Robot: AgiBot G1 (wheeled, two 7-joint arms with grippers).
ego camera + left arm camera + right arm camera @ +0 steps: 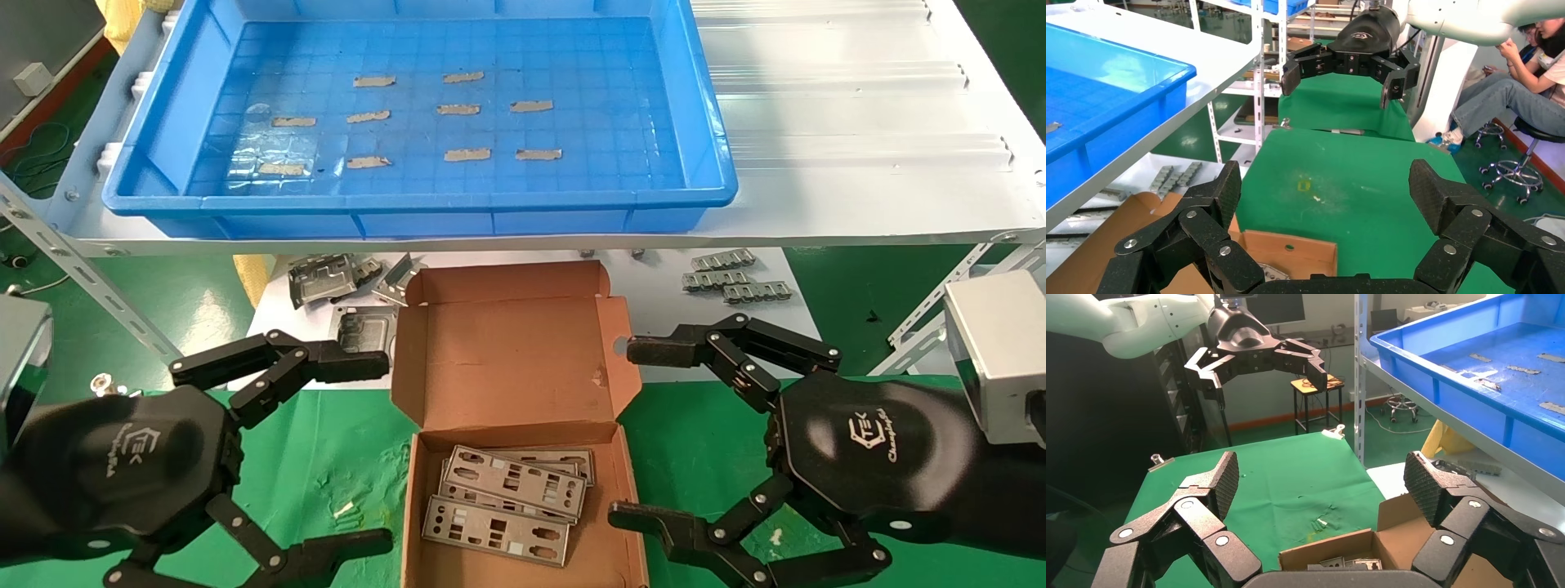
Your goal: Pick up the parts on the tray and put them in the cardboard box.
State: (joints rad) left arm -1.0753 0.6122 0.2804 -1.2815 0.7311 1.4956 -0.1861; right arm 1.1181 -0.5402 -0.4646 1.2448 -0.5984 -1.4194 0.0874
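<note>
Head view: the tray [703,122] fills the upper frame, holding 10 tape strips [374,81] and no plates. The cardboard box [507,359] sits at bottom centre w/ lid flap up; approx 3 parts [511,482] lie stacked inside, long axes roughly left-right, tilted slightly. Left gripper [359,449] at lower left, right gripper [641,433] at lower right, both spread wide and empty, flanking the box w/ bare green mat either side.

Left wrist view: box corner [1291,251] just below the fingers.

Right wrist view: parts [1346,562] inside the box
</note>
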